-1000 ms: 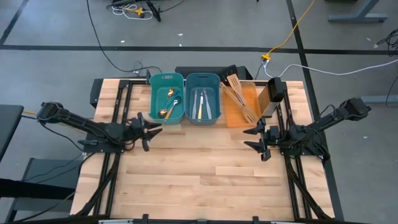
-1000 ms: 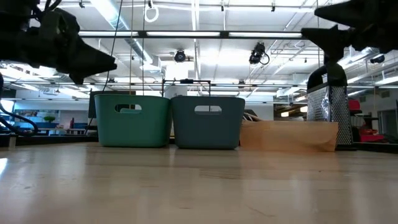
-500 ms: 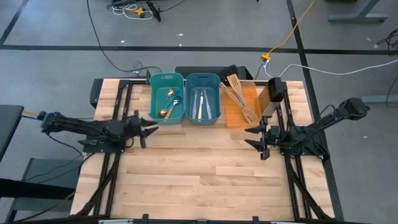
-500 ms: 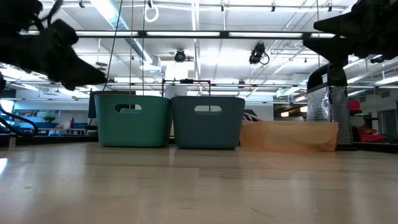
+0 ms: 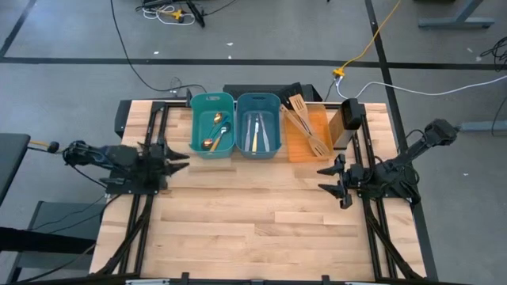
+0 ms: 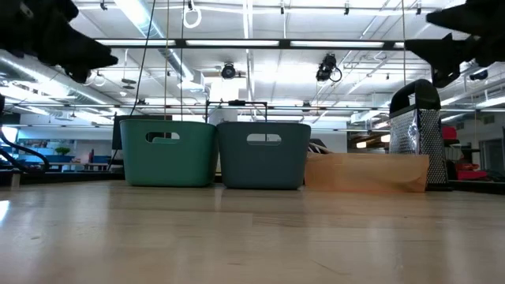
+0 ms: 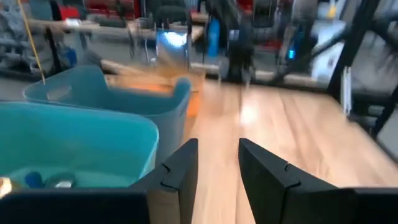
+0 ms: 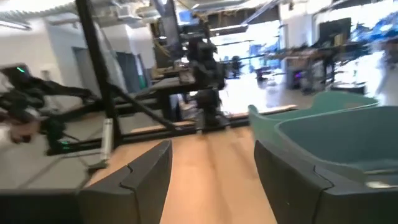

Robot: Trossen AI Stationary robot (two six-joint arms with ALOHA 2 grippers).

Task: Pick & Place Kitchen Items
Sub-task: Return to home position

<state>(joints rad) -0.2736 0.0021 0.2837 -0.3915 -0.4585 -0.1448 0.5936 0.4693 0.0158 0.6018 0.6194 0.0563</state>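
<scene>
Jaws of left gripper [image 5: 181,157] and right gripper [image 5: 332,180] are held apart, nothing grasped; green bin [image 5: 195,123] is seen near left jaws.

Table [image 5: 261,214], pale butcher-block wood: planked, smooth, satin sheen, soft reflections in low view. At 12 o'clock, green-teal plastic bin [image 5: 212,96] and blue-teal plastic bin [image 5: 259,96]: smooth, matt. At 1 o'clock, flat orange tray [image 5: 321,119]: matt, material unclear. On it, two pale wooden spatulas [image 5: 305,123]: bare, unvarnished look. In green-teal bin, gold spoon [image 5: 209,143]: glossy metal. In blue-teal bin, silver cutlery [image 5: 255,131]: bright metal. At 2 o'clock, perforated steel box grater [image 6: 417,134]: shiny, rough-holed, black plastic handle. On left gripper [image 7: 217,152], fingers [image 7: 180,171]: matt black plastic.
</scene>
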